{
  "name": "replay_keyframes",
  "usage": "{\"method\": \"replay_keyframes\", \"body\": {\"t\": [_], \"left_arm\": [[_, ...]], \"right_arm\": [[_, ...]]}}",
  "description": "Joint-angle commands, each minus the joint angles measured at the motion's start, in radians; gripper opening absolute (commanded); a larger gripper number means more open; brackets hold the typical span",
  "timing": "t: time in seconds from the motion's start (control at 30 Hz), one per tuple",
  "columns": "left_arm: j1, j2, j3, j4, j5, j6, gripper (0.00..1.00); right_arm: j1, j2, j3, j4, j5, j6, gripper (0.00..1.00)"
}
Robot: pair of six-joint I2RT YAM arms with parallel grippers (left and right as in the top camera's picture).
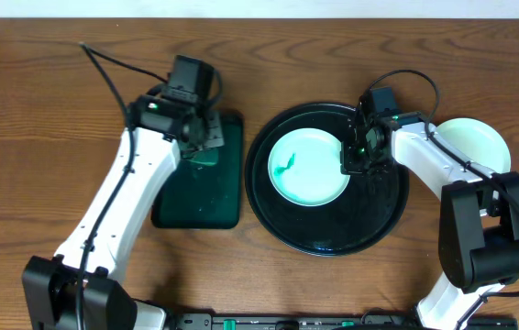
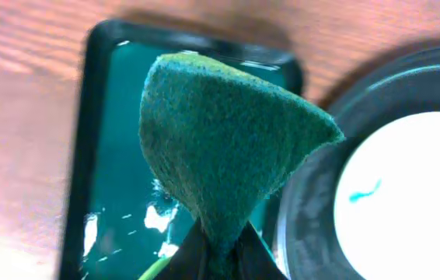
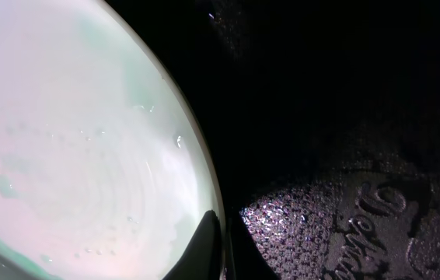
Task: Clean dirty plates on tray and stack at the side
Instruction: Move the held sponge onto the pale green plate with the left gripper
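A pale mint plate [image 1: 307,166] with a small green smudge lies on the round black tray [image 1: 333,234]. My right gripper [image 1: 353,158] is shut on this plate's right rim; the right wrist view shows the plate [image 3: 72,140], a finger [image 3: 218,245] over its edge, and the tray [image 3: 344,155] beside it. Another pale plate [image 1: 475,142] lies on the table right of the tray, partly under my right arm. My left gripper [image 1: 203,139] is shut on a green scouring pad [image 2: 220,148] above the small dark green tray [image 2: 119,187]. The left wrist view also shows the smudged plate [image 2: 406,194].
The dark green rectangular tray [image 1: 203,197] lies left of the black tray, wet and glossy inside. Bare wooden table [image 1: 39,110] spreads at the far left and along the back. Cables run from both arms.
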Motion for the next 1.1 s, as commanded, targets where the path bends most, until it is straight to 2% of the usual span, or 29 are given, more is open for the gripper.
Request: {"method": "replay_keyframes", "body": {"t": [0.0,0.23,0.4,0.53,0.8,1.07], "left_arm": [[-0.087,0.005,0.022,0.037,-0.004,-0.100,0.07],[-0.259,0.079,0.021,0.103,0.000,-0.182,0.08],[-0.325,0.190,0.021,0.158,0.003,-0.240,0.07],[-0.342,0.261,0.021,0.212,0.079,-0.256,0.07],[-0.342,0.325,0.020,0.240,0.063,-0.263,0.07],[-0.315,0.367,0.019,0.240,0.034,-0.206,0.07]], "right_arm": [[0.019,-0.023,0.002,-0.002,-0.012,-0.021,0.01],[0.031,-0.023,0.002,-0.001,-0.008,-0.021,0.01],[0.034,-0.023,0.002,-0.002,-0.008,-0.021,0.01],[0.045,-0.023,0.002,0.002,-0.008,-0.021,0.01],[0.047,-0.023,0.002,0.002,-0.004,-0.021,0.01],[0.048,-0.023,0.002,0.002,0.012,-0.021,0.01]]}}
